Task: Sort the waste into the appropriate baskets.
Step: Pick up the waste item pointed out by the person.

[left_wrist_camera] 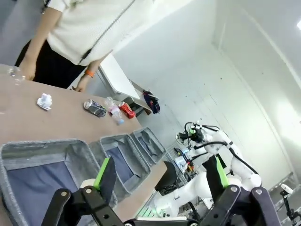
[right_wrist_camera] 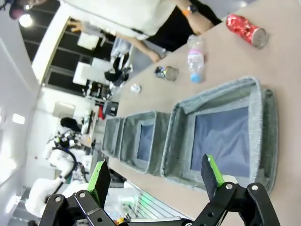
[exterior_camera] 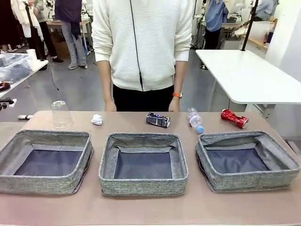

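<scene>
Nothing legible on this table: the crushed dark printed can (exterior_camera: pixel 157 120) carries blue and white print, too small to read; the clear plastic bottle (exterior_camera: pixel 195 119) wears a pink label, its lettering just a blur; the crushed red can (exterior_camera: pixel 234 118) has markings that cannot be made out, and from both wrist cameras all three are just as unreadable
</scene>
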Controlling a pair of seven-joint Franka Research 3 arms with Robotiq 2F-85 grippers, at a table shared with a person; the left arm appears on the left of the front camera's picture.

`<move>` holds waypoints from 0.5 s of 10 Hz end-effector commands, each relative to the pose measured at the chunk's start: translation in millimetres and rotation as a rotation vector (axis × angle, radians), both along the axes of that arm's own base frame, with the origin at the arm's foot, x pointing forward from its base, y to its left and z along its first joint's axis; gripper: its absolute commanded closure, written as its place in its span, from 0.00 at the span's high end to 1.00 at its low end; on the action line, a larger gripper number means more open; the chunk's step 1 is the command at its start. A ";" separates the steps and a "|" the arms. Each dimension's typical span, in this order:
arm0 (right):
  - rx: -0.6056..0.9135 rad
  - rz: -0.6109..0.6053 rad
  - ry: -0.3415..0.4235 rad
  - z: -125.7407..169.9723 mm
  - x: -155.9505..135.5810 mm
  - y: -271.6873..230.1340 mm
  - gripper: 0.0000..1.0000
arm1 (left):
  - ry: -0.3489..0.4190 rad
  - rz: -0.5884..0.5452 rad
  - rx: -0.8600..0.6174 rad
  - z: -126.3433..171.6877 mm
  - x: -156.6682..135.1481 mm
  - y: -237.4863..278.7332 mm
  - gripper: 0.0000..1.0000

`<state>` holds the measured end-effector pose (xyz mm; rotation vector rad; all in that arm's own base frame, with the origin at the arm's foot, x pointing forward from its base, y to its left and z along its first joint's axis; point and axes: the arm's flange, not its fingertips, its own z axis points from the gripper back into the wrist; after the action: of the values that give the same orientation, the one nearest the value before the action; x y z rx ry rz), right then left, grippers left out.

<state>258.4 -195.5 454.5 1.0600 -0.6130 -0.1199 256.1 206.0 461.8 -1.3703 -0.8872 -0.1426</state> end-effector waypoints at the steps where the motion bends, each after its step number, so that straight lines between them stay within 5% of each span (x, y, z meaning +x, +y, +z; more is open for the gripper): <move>1: -0.024 0.017 -0.042 10.7 -6.3 1.8 1.00 | -0.029 -0.004 0.025 8.4 -4.9 -0.7 1.00; 5: -0.024 0.017 -0.042 10.7 -6.3 1.8 1.00 | -0.029 -0.004 0.025 8.4 -4.9 -0.7 1.00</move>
<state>248.8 -192.9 463.8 1.0401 -0.6181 -0.0956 250.1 206.1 465.7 -1.3576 -0.8784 -0.1588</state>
